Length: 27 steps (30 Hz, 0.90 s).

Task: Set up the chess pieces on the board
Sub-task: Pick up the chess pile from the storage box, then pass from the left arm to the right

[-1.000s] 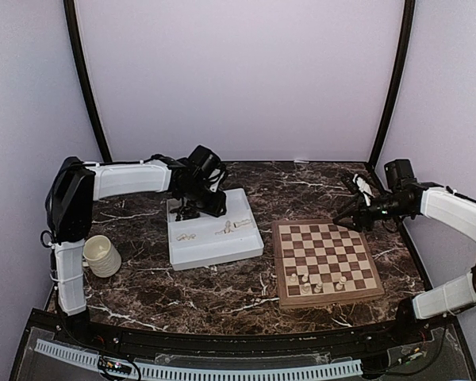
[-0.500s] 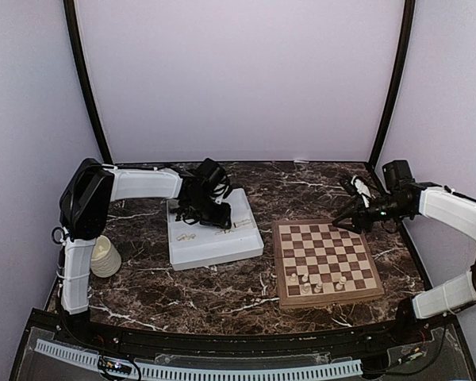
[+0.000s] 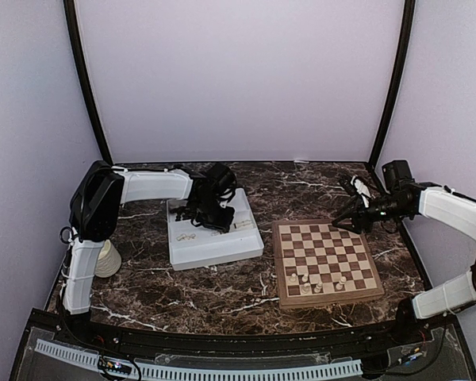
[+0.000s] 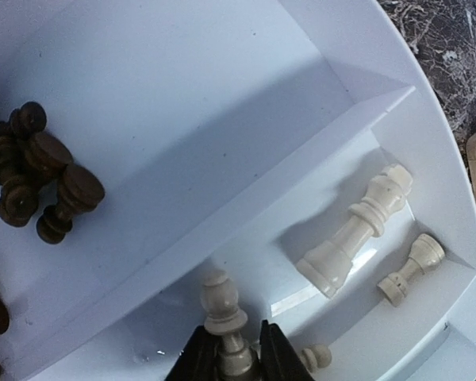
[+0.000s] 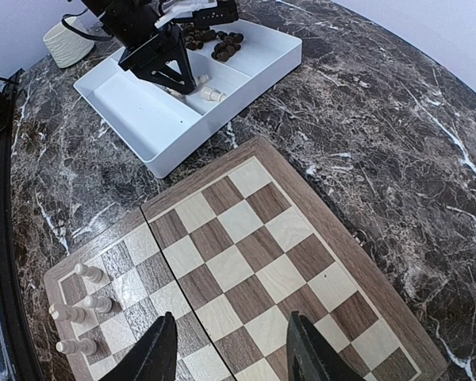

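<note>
Cream piece [image 4: 220, 300] in left claw [image 4: 235, 340] (tray [image 4: 182, 95])

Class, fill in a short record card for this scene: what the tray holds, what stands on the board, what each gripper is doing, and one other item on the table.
Tray: white, divided; dark pieces heaped in one compartment, loose cream pieces lying in the next
Board: a few standing cream pieces near one edge; no dark ones visible
Left gripper: down in the tray, closed on a held cream piece
Right gripper: open, empty, above the board
Other item: ribbed mug, left of the tray
</note>
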### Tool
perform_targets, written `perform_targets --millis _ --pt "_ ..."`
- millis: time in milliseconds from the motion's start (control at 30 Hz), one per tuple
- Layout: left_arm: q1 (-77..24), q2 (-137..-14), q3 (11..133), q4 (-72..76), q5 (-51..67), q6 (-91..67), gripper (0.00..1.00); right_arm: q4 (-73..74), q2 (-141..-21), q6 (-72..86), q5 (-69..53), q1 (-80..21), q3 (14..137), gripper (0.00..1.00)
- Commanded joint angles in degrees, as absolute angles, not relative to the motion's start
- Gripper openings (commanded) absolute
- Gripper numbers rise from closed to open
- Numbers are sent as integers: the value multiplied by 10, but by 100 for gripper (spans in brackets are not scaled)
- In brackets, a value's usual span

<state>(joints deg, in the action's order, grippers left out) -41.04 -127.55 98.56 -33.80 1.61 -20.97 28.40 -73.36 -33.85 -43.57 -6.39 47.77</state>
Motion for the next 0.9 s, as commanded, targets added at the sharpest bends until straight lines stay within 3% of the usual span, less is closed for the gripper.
perform_targets --millis 0,367,600,867 --pt "-412 -1284 984 -421 -12 -218 19 286 -732 -341 -437 -69 492 48" --pt "-410 -1176 919 -350 31 -154 5 281 -726 -330 -446 -70 494 48" --pt "-410 -1065 842 -225 69 -47 5 267 -728 -287 -473 -84 534 48" --pt "-415 -988 797 -154 171 11 6 273 -803 -217 -473 -180 646 47"
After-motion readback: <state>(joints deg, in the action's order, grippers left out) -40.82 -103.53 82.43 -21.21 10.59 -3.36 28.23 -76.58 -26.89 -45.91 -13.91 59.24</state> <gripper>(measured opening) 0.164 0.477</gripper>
